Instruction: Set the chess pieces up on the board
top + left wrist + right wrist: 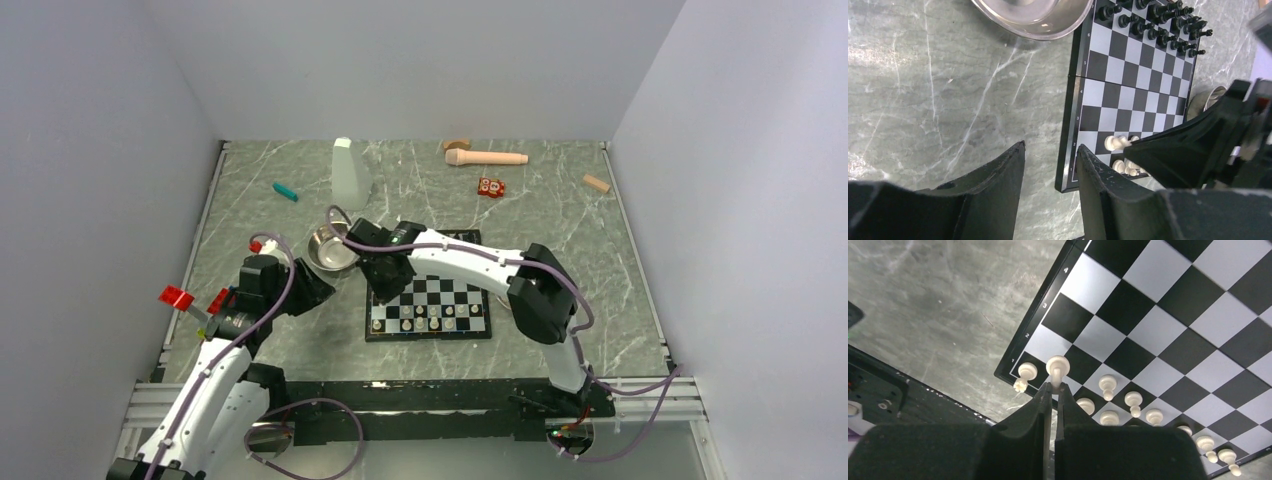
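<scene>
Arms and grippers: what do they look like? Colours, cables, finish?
The left arm and right arm match: white links, bulky black joint housings, and loose purple cables looping along them. The left gripper and right gripper have matte black, tapered fingers with a rough, slightly scuffed surface.

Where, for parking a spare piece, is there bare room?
Bare: middle rows of the board, between black pieces and white pieces, and the table left of it. Crowded: the near-left corner, where the right gripper holds a white pawn.
</scene>
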